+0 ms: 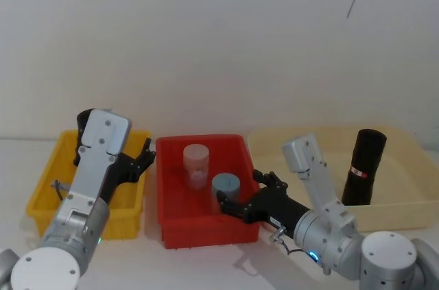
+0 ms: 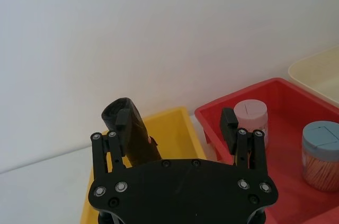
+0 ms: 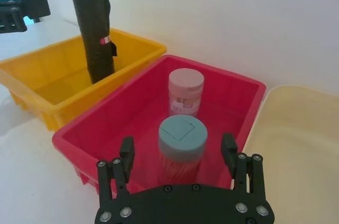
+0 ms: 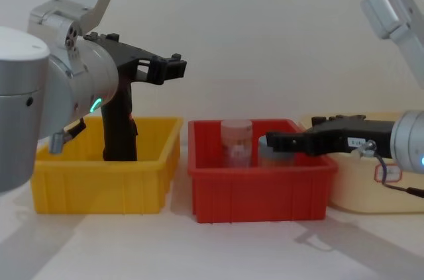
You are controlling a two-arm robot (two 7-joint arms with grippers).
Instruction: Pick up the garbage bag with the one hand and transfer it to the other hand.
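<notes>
One garbage bag, a tall black crinkly roll with a small red-and-white band, stands upright in the yellow bin and rises well above its rim. My left gripper hovers open at the height of the roll's top, not holding it; in the left wrist view the roll stands just behind one finger. A second, similar black roll stands in the cream bin. My right gripper is open over the red bin, close to the blue-lidded jar.
The red bin in the middle holds a pink jar and the blue-lidded jar. The three bins stand side by side against a white wall. Bare white table lies in front of them.
</notes>
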